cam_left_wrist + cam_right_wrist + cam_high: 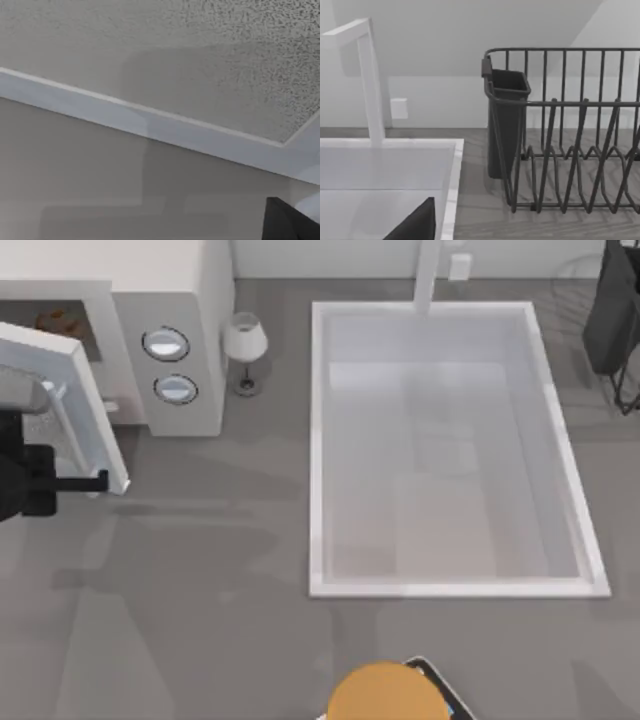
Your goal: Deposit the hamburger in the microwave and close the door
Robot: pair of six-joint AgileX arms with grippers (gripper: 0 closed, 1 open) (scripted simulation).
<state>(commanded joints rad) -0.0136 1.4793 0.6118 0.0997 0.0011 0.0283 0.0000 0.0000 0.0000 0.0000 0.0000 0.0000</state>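
- Already the hamburger sits inside the microwave, within the cavity at the top view's upper left.
- The door stands part open, swung out from the cavity, its window close before the left wrist camera.
- The left gripper is at the door's outer edge near the surface; whether its jaws are spread or pressed together I cannot tell.
- The right arm is parked at the far right by the dish rack, beyond the sink.
- Risk, as I judge it: pushing at the door's very edge could let the jaws slip off, leaving it ajar.
- A hard shove might jolt the microwave and shift the food.
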